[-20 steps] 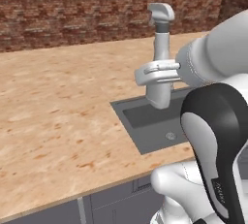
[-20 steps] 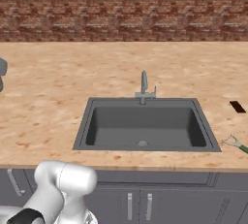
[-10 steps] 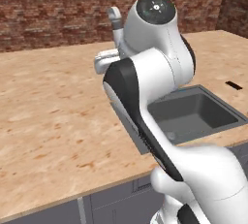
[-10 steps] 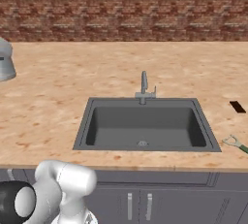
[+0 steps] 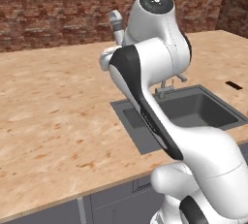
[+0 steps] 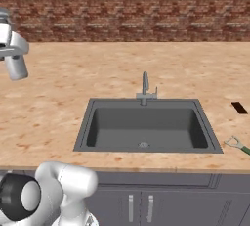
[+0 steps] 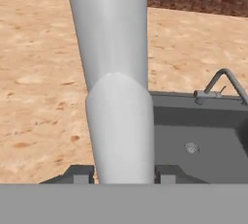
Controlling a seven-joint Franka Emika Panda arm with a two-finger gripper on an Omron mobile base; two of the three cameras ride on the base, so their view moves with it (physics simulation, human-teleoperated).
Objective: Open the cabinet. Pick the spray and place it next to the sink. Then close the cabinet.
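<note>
Spray carried above the counter beside the sink

The gripper [image 7: 123, 173] is clamped on the spray [image 7: 118, 97], its 2 fingertips [image 7: 80, 173] flanking the body, left of the sink [image 7: 203, 136].

No readable text, labels, brands, numbers or signs anywhere, none on the spray [image 7: 118, 97], none on the sink [image 6: 146, 127], none on the brick wall [image 6: 127, 7], none on the counter [image 6: 97, 73]
</note>
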